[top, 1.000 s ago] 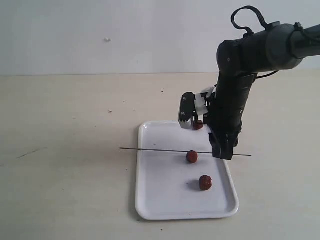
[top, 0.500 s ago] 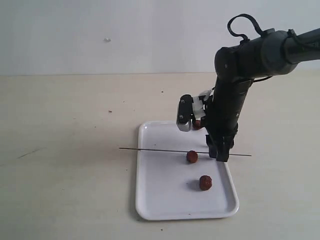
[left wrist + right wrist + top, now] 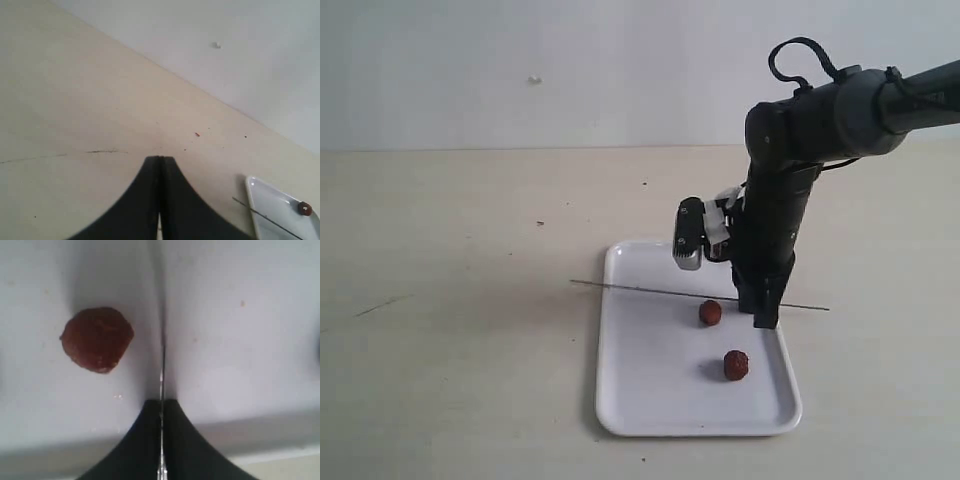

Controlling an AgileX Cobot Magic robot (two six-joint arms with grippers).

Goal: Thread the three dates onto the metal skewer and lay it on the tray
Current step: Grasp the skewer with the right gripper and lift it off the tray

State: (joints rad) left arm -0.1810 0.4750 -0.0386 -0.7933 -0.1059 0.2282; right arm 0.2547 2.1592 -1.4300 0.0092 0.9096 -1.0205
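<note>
The white tray [image 3: 655,385] lies on the table. Three dates [image 3: 710,313] [image 3: 736,365] rest on it. The thin metal skewer [image 3: 640,291] spans the tray's far half, its ends sticking out past both long rims. My right gripper [image 3: 766,318] points straight down near the tray's right rim, shut on the skewer. In the right wrist view the skewer [image 3: 162,357] runs out from between the right gripper's [image 3: 161,402] closed jaws, with a date [image 3: 97,339] beside it on the tray [image 3: 240,340]. The left gripper [image 3: 160,159] is shut and empty above bare table.
The left wrist view shows the tray's corner [image 3: 272,212], the skewer's tip [image 3: 250,209] and one date [image 3: 304,208] far off to one side. Pale table [image 3: 460,300] surrounds the tray, with a light wall behind.
My right gripper has closed on the skewer. The skewer's left end has risen slightly, and skewer and tray have shifted a little to the right.
</note>
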